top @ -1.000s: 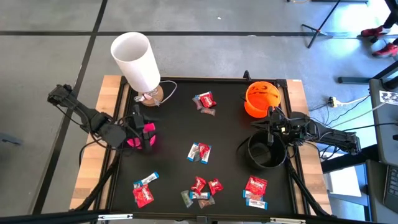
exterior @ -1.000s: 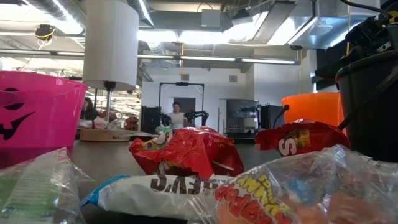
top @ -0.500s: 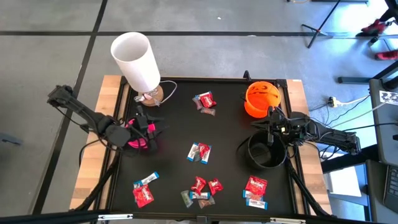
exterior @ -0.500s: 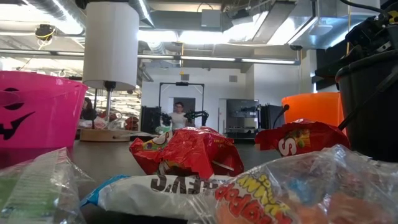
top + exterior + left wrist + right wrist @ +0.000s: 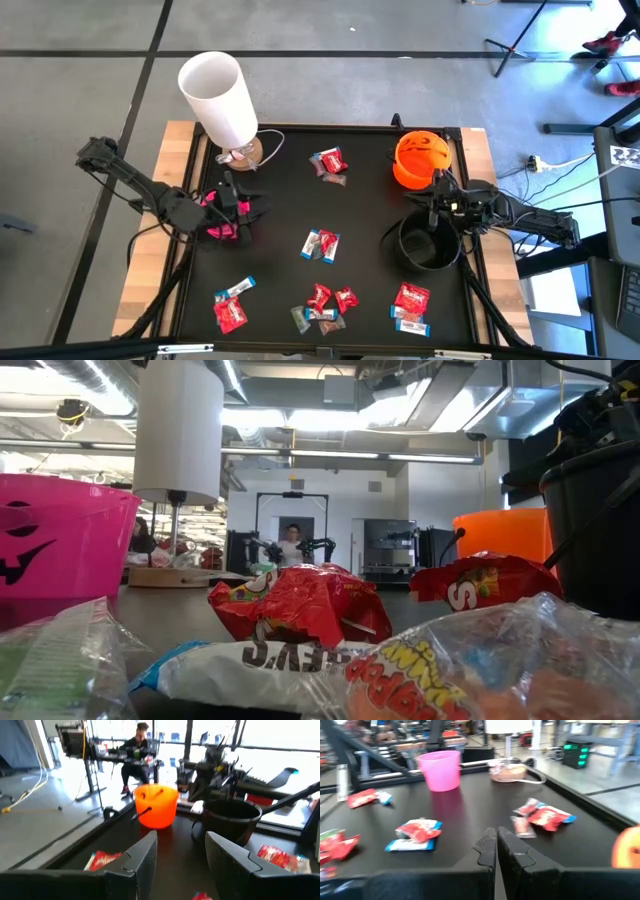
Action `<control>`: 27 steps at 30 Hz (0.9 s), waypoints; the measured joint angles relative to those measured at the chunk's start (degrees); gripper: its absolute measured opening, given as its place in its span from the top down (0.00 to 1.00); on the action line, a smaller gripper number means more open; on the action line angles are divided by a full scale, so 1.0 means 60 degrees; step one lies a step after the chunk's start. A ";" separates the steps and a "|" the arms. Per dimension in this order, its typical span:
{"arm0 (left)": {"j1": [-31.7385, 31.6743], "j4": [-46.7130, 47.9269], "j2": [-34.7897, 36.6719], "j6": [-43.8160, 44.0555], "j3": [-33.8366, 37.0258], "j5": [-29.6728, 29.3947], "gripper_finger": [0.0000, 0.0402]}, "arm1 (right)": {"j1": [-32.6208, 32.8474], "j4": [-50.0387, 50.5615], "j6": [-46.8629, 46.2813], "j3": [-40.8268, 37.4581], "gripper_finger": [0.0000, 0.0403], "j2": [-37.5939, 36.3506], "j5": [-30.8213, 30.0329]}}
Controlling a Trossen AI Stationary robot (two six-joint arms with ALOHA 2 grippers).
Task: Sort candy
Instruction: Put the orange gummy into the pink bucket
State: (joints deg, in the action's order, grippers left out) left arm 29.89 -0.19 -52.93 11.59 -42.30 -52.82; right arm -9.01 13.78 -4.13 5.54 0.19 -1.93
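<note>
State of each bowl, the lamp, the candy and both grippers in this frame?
Pink bowl: upright, under left gripper.
Orange bowl: upright.
Black bowl: upright, right gripper at its rim.
Lamp: standing.
Candy: loose on the table.
Left gripper: jaws open, empty.
Right gripper: jaws shut, empty.

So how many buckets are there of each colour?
Pink plastic bucket: 1
Orange plastic pumpkin bucket: 1
Black plastic bucket: 1
Total: 3
</note>
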 joint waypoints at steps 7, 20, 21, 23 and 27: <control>-0.0003 -0.0753 0.0000 -0.1035 0.0000 0.0000 0.61 | -0.0001 -0.0036 -0.0006 0.0000 0.96 0.0001 -0.0253; -0.0628 -0.0709 -0.0085 -0.1038 -0.0004 0.0852 0.61 | -0.0001 -0.6579 -0.0796 0.0000 0.96 -0.0001 0.0870; -0.0676 -0.0724 -0.0124 -0.1038 -0.0004 0.0938 0.61 | 0.0000 -0.7074 -0.1087 0.0000 0.96 -0.0001 0.1054; -0.0718 -0.0688 -0.0221 -0.1041 -0.0002 0.1020 0.61 | 0.0002 -0.7958 -0.1488 0.0000 0.96 -0.0001 0.1253; -0.0714 -0.0695 -0.0446 -0.1034 -0.0004 0.1016 0.61 | 0.0002 -0.8983 -0.1780 0.0000 0.96 -0.0001 0.1258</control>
State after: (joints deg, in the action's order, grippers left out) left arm 25.61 -4.36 -55.60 5.39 -42.33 -46.72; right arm -8.99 -40.12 -14.81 5.54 0.19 5.62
